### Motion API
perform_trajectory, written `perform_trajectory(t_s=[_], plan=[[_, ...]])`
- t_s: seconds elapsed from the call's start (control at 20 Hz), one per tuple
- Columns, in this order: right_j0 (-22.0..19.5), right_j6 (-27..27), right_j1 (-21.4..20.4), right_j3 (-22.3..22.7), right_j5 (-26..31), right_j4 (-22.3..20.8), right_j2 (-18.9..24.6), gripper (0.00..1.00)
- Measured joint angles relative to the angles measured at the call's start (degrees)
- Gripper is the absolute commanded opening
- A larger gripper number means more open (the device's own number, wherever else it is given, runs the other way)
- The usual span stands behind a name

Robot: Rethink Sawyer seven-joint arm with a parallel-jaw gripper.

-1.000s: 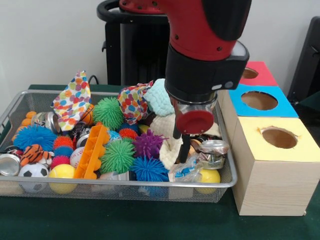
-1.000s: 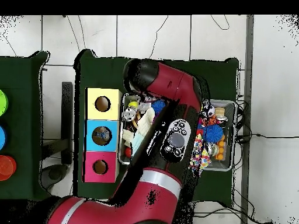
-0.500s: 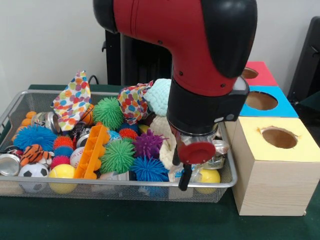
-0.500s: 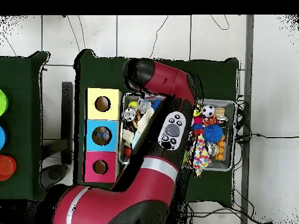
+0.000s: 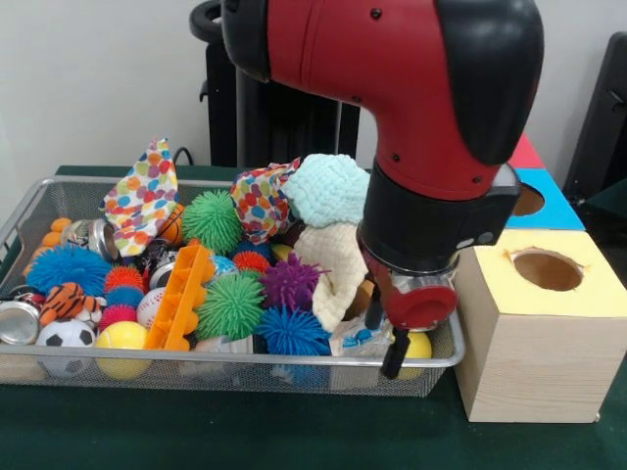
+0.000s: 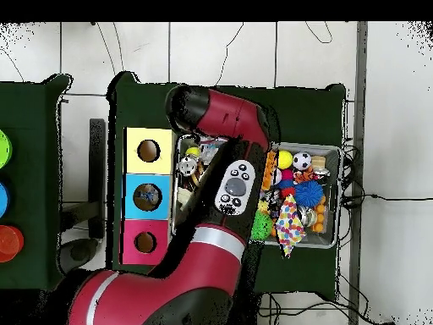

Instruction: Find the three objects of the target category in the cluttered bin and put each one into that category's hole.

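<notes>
The wire mesh bin (image 5: 196, 360) is full of toys; it also shows in the overhead view (image 6: 331, 152). A silver can (image 5: 18, 321) lies at the bin's left end. Another can (image 5: 98, 238) lies at the back left by a spotted cloth. My gripper (image 5: 384, 331) hangs over the bin's near right corner, next to the yellow-topped box. Its fingers (image 5: 395, 354) are apart with nothing seen between them. The arm hides the toys behind the gripper, and in the overhead view it hides the gripper itself.
Three wooden boxes with holes stand right of the bin: yellow (image 5: 547, 269), blue (image 5: 534, 201), red (image 5: 524, 152). They also show in the overhead view (image 6: 149, 151). Spiky balls, a soccer ball (image 5: 64, 338), an orange block (image 5: 181, 299) and knitted cloths (image 5: 328, 191) crowd the bin.
The arm has swung toward the bin's near right corner and the yellow box, with the gripper lower. It now covers the crumpled silver can that showed there a second ago.
</notes>
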Motion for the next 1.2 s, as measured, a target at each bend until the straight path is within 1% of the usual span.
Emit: perform_trajectory(t_s=[0.3, 0.6, 0.85, 1.2], plan=[[1.9, 0.0, -0.2, 0.2, 0.0, 0.0, 0.0, 1.0], [2.4, 0.0, -0.6, 0.6, 0.0, -0.1, 0.0, 1.0], [1.7, 0.0, -1.1, 1.5, 0.0, -0.3, 0.0, 1.0], [-0.9, 0.0, -4.2, 5.6, -0.2, -1.2, 0.0, 1.0]])
